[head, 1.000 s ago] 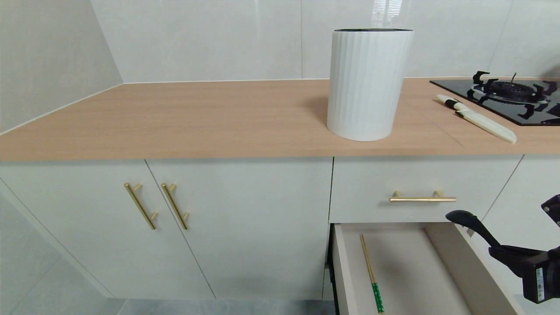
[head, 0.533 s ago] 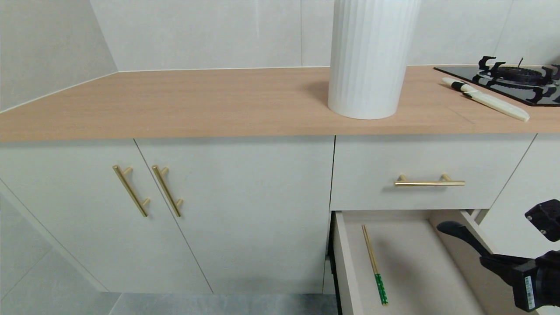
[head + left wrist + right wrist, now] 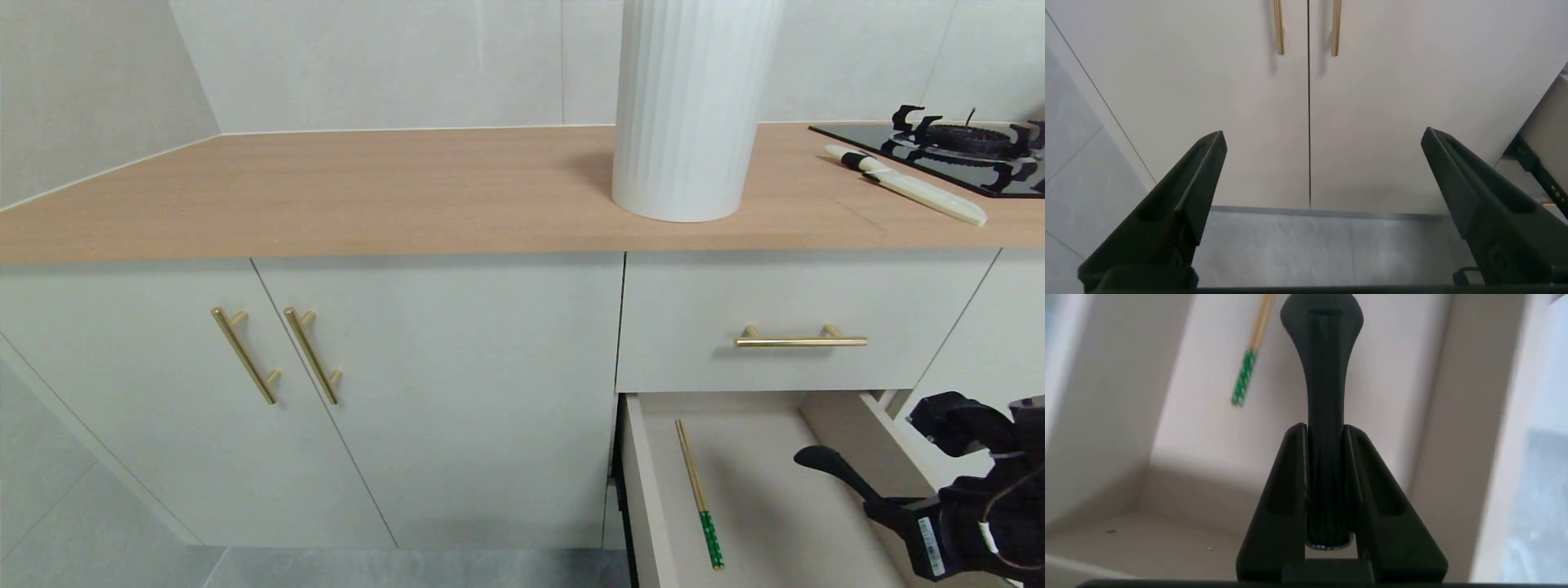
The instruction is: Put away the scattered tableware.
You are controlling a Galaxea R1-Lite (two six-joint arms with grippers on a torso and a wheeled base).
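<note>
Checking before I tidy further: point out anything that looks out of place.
A cream knife lies loose on the countertop beside the stove, not put away. The lower drawer stands open holding chopsticks; the right gripper holds a black spoon above it.

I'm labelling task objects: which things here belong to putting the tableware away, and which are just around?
Job: black spoon in the right pincer; chopsticks in the open drawer; probably the knife on the counter.
Lying about: white ribbed canister; stove; cupboard doors.
</note>
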